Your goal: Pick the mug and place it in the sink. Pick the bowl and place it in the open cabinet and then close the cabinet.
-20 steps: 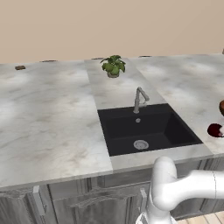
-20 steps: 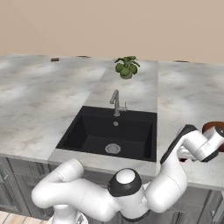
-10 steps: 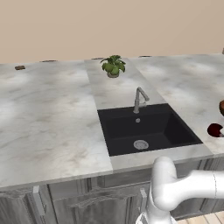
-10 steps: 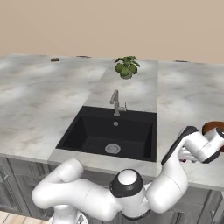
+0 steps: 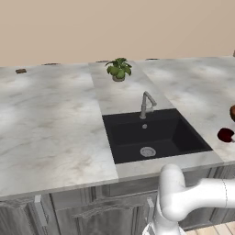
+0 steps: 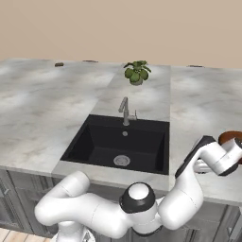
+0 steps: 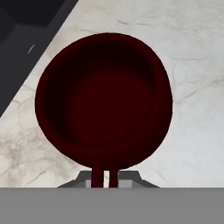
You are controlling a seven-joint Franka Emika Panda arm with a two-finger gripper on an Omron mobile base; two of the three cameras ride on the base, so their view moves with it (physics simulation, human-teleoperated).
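Left base view takes in the grey marble counter [image 5: 50, 124] first, its broad top running from edge to edge, with grey panelled lower cabinets [image 5: 92, 211] under its front. Set into it just right of centre is the sink [image 5: 153, 135], a black rectangular basin with a round silver drain on its floor and a slim silver faucet [image 5: 146, 104] at its back rim. The white arm [image 5: 193, 199] rises from the lower right and reaches out past the right edge. Behind the faucet, near the wall, stands a small potted plant [image 5: 119, 69]. At the far right edge the mug [image 5: 226, 135], dark red, sits on the counter well to the right of the basin, and a sliver of the brown bowl [image 5: 232, 111] shows just behind it.

From the hand view the mug [image 7: 104, 98] is seen from above, its dark hollow wide open, the sink's black corner [image 7: 22, 48] nearby. The gripper [image 7: 104, 177] has its jaws drawn together on the mug's handle, both tips outside the hollow.
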